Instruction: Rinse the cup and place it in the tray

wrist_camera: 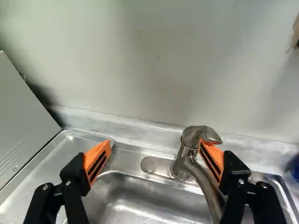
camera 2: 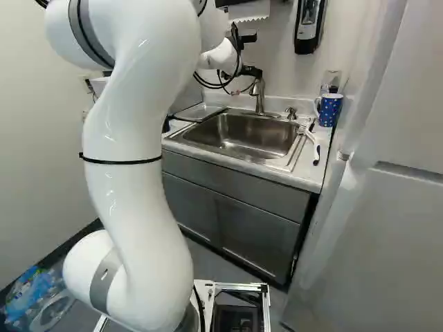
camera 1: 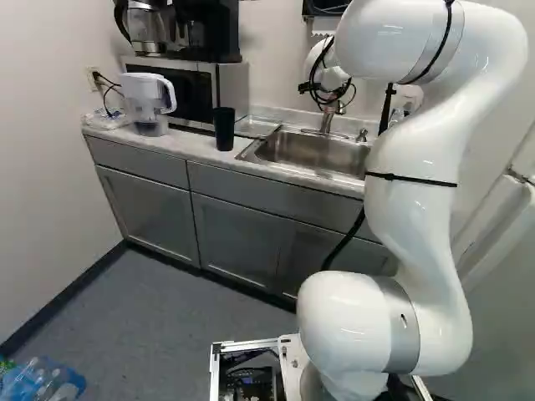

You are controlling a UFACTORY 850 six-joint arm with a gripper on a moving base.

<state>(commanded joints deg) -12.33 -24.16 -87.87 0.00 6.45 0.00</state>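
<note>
Tool [camera 2: 246, 79] hovers by the faucet [camera 2: 259, 102], fingers apart; black cup [camera 1: 225, 129] stands on the counter [camera 1: 185, 144] near the metal tray [camera 1: 257, 127], blue dotted mug [camera 2: 330, 110] across the sink [camera 2: 242, 138].

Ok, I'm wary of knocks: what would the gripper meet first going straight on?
Probably the faucet, which one finger of the gripper overlaps in the wrist view; otherwise the wall behind. Depth is unclear.

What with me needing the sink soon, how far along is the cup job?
Nothing looks done: the black cup and blue mug stand on the counter, either side of the sink, neither in the tray. The open gripper, near the tap, holds nothing. Rinsing probably remains, though wetness isn't discernible; placing certainly does.
</note>
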